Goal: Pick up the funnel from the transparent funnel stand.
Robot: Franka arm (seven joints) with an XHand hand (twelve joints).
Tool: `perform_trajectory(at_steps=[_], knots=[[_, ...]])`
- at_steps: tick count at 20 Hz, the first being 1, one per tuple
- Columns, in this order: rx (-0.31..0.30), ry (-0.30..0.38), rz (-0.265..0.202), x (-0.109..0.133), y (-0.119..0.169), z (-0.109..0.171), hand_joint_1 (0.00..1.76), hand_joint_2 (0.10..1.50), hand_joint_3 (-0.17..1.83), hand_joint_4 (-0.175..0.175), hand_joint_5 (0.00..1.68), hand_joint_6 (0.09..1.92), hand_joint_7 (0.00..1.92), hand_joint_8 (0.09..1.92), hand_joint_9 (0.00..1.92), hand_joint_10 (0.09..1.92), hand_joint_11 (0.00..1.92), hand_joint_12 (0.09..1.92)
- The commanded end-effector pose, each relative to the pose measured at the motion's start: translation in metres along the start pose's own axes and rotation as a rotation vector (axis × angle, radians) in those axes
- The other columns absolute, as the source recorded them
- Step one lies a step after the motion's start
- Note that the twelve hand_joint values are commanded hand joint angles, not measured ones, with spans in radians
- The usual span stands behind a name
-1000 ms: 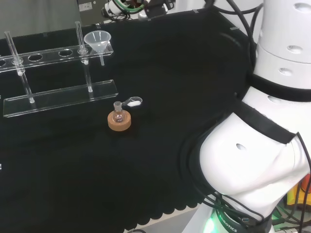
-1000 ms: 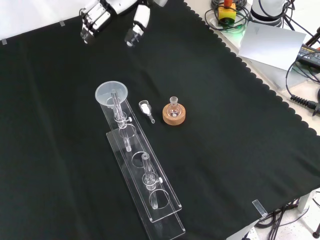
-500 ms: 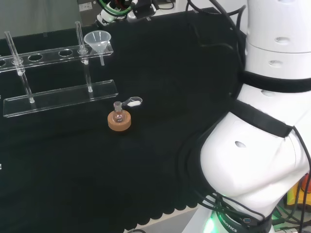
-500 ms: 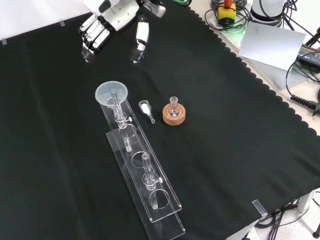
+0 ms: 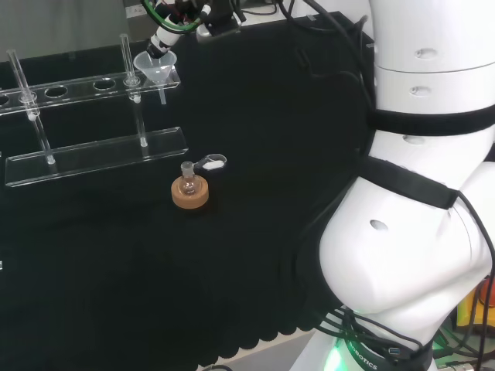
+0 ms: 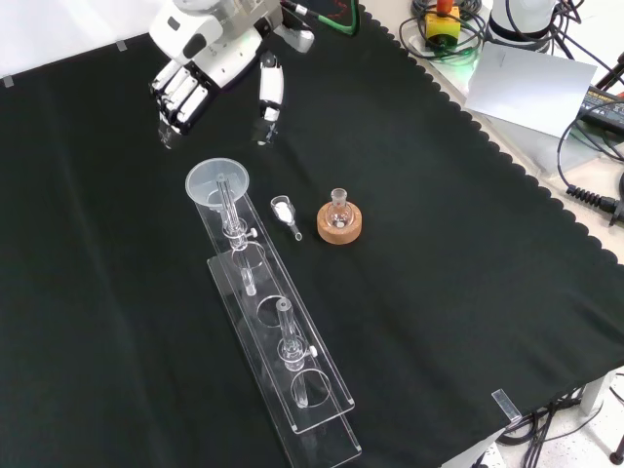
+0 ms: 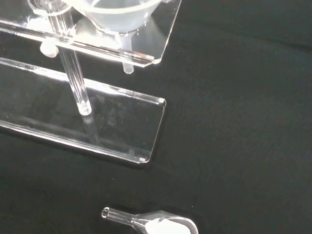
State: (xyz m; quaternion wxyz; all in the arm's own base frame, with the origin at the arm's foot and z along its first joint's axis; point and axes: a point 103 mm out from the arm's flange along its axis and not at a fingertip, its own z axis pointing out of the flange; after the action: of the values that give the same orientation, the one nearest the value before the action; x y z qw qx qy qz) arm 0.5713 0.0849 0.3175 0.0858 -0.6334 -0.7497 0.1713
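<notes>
A translucent white funnel [image 6: 218, 181] [image 5: 155, 67] [image 7: 118, 13] sits in the end hole of the clear funnel stand [image 6: 278, 336] [image 5: 93, 154] [image 7: 97, 122]. In the front view my hand [image 6: 210, 68] hangs just beyond the funnel, apart from it, open with fingers [image 6: 178, 96] straight and the thumb [image 6: 269, 93] spread to the side. In the head view the hand [image 5: 164, 37] shows right behind the funnel's rim. Nothing is held.
A small flask on a cork ring [image 6: 339, 222] [image 5: 189, 191] and a little glass scoop with white powder [image 6: 285, 213] [image 5: 212, 162] [image 7: 156, 224] lie beside the stand's funnel end. Cables and gear [image 6: 526, 58] lie past the cloth's scalloped edge at the front view's right.
The hand has come down from the cloth's far edge toward the funnel, still open. The arm's links have swung with it. Funnel, stand, flask and scoop have not moved.
</notes>
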Motion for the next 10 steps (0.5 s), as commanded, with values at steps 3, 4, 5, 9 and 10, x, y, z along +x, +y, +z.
perform_trajectory(at_steps=[3, 4, 5, 9, 10], knots=[[0.048, -0.026, -0.013, 0.007, 0.012, 0.007, 0.44, 0.83, 0.21, -0.023, 0.17, 0.09, 0.02, 0.59, 0.14, 0.71, 0.0, 1.39], [0.048, -0.027, -0.014, 0.008, 0.014, 0.007, 0.44, 0.83, 0.21, -0.024, 0.16, 0.09, 0.01, 0.59, 0.13, 0.71, 0.0, 1.39], [0.049, -0.03, -0.015, 0.009, 0.015, 0.008, 0.43, 0.82, 0.21, -0.024, 0.15, 0.09, 0.0, 0.59, 0.13, 0.71, 0.0, 1.39], [0.054, -0.037, -0.016, 0.012, 0.024, 0.012, 0.43, 0.82, 0.2, -0.024, 0.12, 0.09, 0.0, 0.52, 0.1, 0.72, 0.0, 1.4], [0.056, -0.039, -0.017, 0.013, 0.026, 0.013, 0.44, 0.81, 0.2, -0.024, 0.11, 0.09, 0.0, 0.51, 0.09, 0.73, 0.0, 1.4]])
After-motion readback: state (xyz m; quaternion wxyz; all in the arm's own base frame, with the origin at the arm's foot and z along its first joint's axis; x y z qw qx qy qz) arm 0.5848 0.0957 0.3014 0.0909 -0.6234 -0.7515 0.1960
